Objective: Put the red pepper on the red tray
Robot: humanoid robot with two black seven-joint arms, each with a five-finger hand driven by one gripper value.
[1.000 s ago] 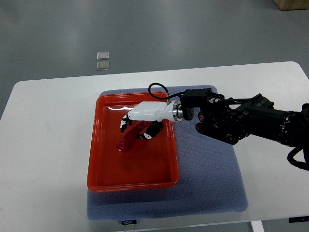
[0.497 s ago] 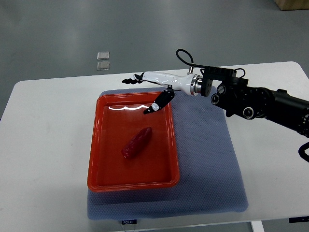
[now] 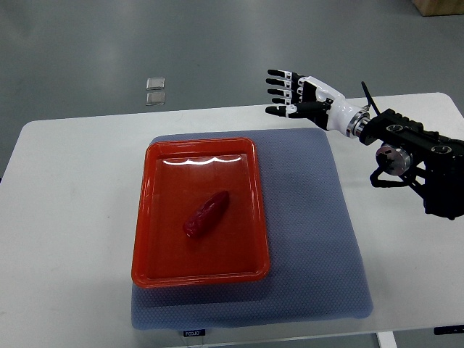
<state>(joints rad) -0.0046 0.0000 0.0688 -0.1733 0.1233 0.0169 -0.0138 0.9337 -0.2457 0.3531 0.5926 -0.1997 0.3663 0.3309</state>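
Blue mat (image 3: 319, 246) on white bench (image 3: 65, 217), carrying the red tray (image 3: 145, 239). Red pepper (image 3: 206, 214) lies slantwise near the tray's middle, touched by nothing. Beyond, past the mat's far right corner, the right robot hand (image 3: 301, 95) hangs with fingers spread, holding nothing, well apart from the tray.

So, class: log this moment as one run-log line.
red pepper: lying in red tray | right hand: open, empty, above table's far edge | left arm: unseen
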